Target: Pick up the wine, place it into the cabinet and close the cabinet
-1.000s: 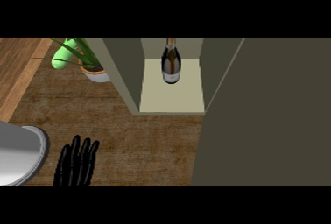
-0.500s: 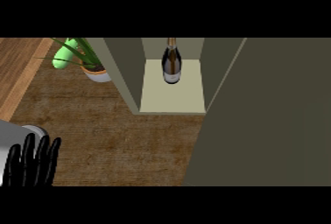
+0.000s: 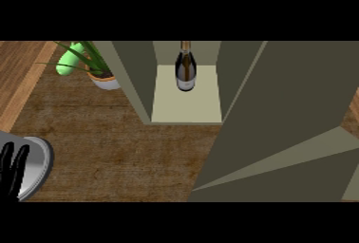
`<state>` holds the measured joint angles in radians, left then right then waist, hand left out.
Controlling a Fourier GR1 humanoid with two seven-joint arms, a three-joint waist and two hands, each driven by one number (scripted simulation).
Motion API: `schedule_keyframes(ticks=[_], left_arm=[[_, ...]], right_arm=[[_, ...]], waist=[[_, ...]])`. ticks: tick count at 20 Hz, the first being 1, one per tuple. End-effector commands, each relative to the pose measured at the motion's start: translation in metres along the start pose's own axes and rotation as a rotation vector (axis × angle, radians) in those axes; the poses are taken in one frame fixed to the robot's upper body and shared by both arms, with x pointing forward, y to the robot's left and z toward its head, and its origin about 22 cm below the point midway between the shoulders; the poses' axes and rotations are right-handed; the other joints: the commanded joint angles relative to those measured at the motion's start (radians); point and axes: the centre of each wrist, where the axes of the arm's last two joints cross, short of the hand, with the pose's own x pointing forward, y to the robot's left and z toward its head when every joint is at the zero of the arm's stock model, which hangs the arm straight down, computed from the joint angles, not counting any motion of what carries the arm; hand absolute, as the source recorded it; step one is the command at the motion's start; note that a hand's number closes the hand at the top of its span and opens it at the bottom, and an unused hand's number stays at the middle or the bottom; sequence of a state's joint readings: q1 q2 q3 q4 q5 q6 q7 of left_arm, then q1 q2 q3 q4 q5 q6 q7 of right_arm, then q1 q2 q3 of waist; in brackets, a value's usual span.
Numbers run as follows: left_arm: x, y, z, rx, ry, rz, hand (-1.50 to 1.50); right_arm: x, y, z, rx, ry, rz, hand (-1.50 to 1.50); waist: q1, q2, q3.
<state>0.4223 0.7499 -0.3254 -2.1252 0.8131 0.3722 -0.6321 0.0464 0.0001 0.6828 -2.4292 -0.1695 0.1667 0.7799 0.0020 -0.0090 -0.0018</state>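
Wine (image 3: pixel 185 71): stood upright inside the cabinet (image 3: pixel 188 108).
Cabinet door (image 3: pixel 280 118): seen ajar at right.
Left hand (image 3: pixel 11 172): fingers straight, nothing held, at left edge.
Right hand: not seen.

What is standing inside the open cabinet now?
Only the wine bottle stands inside the cabinet, near the back of its pale floor. The door covers the right side, so nothing there can be seen.

Only one part of the robot shows: a black hand (image 3: pixel 10 171) with slim, smooth, matte fingers, lying over the grey plate (image 3: pixel 38 166). No forearm, cable, screw or marking can be made out.
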Motion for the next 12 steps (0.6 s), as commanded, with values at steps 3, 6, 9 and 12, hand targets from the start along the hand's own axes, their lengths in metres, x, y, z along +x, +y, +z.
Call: schedule_keyframes(ticks=[3,6,9,12], left_arm=[[0.016,0.026,-0.010,-0.009,-0.002,-0.006,-1.50],[0.012,0.031,-0.015,-0.014,0.013,-0.021,-1.50],[0.012,0.032,-0.015,-0.034,0.010,-0.019,-1.50],[0.011,0.044,-0.019,-0.019,0.020,0.000,-1.50]], right_arm=[[0.018,0.044,0.007,0.035,-0.092,0.004,1.50],[0.024,0.048,0.006,0.010,-0.124,-0.005,1.50],[0.008,0.059,-0.014,-0.014,-0.123,0.055,1.50],[0.009,0.062,-0.018,-0.029,-0.173,0.074,1.50]], waist=[[0.001,-0.001,0.000],[-0.002,-0.001,-0.001],[0.000,-0.002,-0.001],[0.001,-0.001,-0.001]])
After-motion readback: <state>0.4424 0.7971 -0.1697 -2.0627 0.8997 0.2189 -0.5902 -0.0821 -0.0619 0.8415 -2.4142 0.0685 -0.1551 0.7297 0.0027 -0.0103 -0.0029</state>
